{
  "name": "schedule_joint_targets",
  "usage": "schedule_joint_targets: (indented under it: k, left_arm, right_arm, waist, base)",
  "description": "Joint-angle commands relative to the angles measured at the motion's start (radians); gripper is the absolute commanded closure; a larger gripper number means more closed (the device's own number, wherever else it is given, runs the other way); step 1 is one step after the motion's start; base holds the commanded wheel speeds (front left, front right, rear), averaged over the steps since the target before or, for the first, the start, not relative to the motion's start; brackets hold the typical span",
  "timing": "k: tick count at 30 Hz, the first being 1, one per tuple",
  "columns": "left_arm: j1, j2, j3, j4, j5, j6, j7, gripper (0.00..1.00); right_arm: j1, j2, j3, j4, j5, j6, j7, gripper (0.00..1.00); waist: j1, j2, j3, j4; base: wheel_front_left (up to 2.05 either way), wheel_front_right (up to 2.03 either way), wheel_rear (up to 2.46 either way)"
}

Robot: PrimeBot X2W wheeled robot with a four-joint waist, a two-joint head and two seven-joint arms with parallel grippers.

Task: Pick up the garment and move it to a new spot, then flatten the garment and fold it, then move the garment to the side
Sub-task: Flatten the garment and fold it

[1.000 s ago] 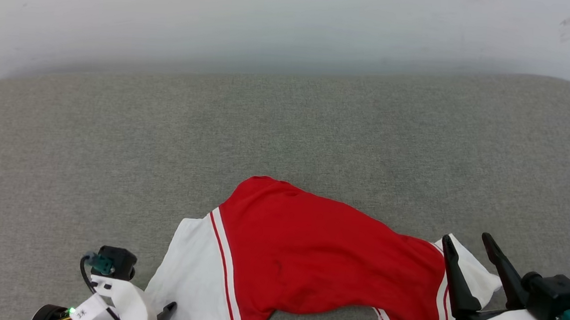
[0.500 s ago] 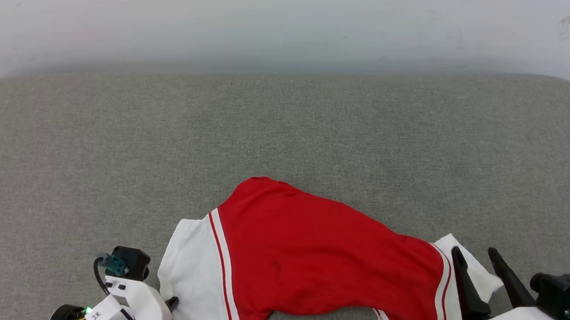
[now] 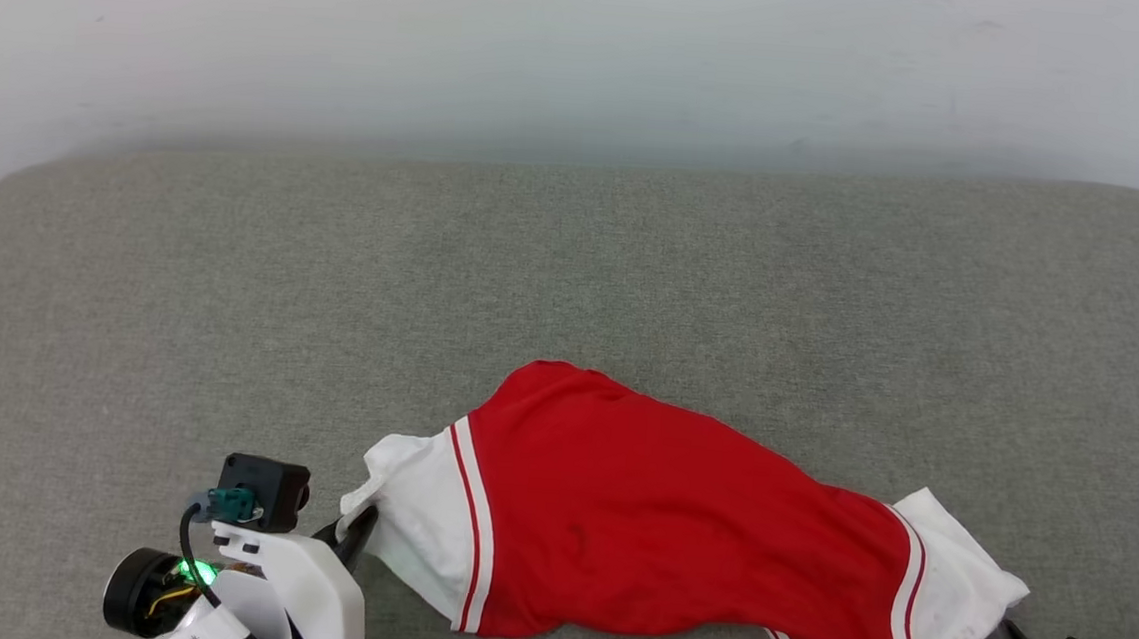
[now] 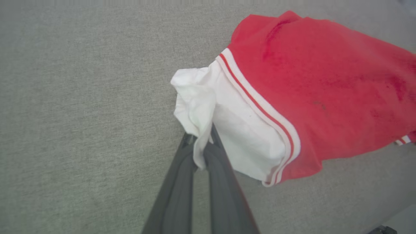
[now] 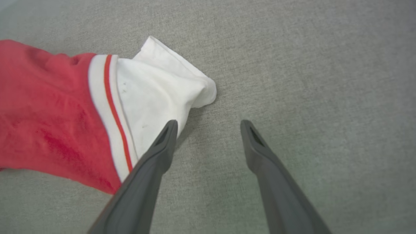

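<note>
Spotting the garment (image 3: 675,527) sprawled low on the grey padded surface (image 3: 574,260), red in the middle, white at both ends. Clenched hard on the left sleeve end (image 4: 240,130): the left hand (image 4: 201,146), white cloth bunched between its fingers. Over by the right sleeve end (image 5: 156,87), released and spread wide, gripping nothing: the right hand (image 5: 209,125).

Bright, even, soft light; shadows faint.
The head view is sharp, with a hazy shadow band where the wall (image 3: 588,60) meets the grey surface (image 3: 634,264). Both wrist views are softer: the red of the garment (image 4: 325,81) looks slightly smeared, the fingers (image 5: 143,188) blur toward the bottom edge, and a thin shadow lies under its edge.
</note>
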Motion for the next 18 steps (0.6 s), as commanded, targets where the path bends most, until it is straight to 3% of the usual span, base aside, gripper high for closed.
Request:
schedule_joint_targets:
  k: [1, 15, 16, 17, 18]
  left_arm:
    - [0.0, 0.003, 0.002, -0.024, 0.011, 0.01, -0.009, 1.0]
    - [-0.003, -0.015, -0.016, -0.071, 0.02, 0.025, -0.02, 1.0]
    - [-0.004, -0.016, -0.015, -0.069, 0.019, 0.024, -0.024, 1.0]
    - [-0.004, -0.018, -0.015, -0.068, 0.017, 0.025, -0.026, 1.0]
    - [-0.003, -0.02, -0.015, -0.067, 0.016, 0.025, -0.026, 1.0]
  right_arm:
    - [-0.029, -0.019, 0.005, 0.014, 0.008, 0.0, 0.03, 0.0]
    - [-0.117, -0.092, 0.184, 0.243, 0.091, 0.0, 0.148, 0.0]
    - [-0.121, -0.09, 0.196, 0.264, 0.094, 0.0, 0.158, 0.05]
    - [-0.125, -0.089, 0.207, 0.28, 0.103, 0.0, 0.166, 0.5]
    - [-0.132, -0.089, 0.217, 0.289, 0.11, 0.0, 0.168, 0.78]
  waist:
    - [0.0, 0.0, 0.003, 0.005]
    - [0.0, 0.0, 0.048, 0.042]
    - [0.0, 0.0, 0.051, 0.044]
    - [0.0, 0.0, 0.053, 0.045]
    - [0.0, 0.0, 0.055, 0.045]
  base:
    - [0.0, 0.0, 0.0]
    - [0.0, 0.0, 0.0]
    - [0.0, 0.0, 0.0]
    - [0.0, 0.0, 0.0]
    - [0.0, 0.0, 0.0]
